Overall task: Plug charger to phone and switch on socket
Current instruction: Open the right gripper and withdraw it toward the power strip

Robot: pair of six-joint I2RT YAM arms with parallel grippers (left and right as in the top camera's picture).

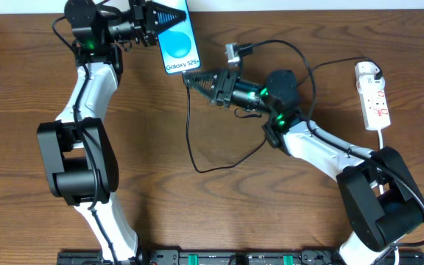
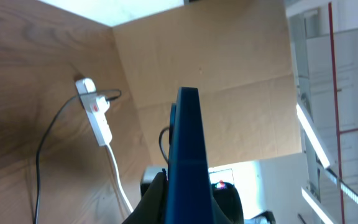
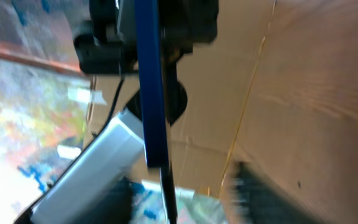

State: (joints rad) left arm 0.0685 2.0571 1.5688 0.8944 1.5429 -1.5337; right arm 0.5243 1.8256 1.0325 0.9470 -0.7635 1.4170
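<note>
My left gripper (image 1: 164,22) is shut on the phone (image 1: 177,40) and holds it at the back of the table, blue screen up. In the left wrist view the phone (image 2: 188,149) shows edge-on between the shut fingers of that gripper (image 2: 188,190). The charger's plug tip (image 3: 165,186) sits at the phone's lower end (image 3: 148,81). Its thin black cable (image 1: 190,140) loops over the table. My right gripper (image 1: 197,79) is just below that end of the phone. Its jaws are open on either side of the cable without touching it (image 3: 182,199). The white socket (image 1: 372,96) lies at the far right.
The socket (image 2: 96,112) with its white cord (image 2: 118,183) lies near a cardboard wall (image 2: 216,81) at the right side of the table. The right arm's body (image 1: 322,147) stretches between the phone and the socket. Bare wood (image 1: 219,213) fills the front middle.
</note>
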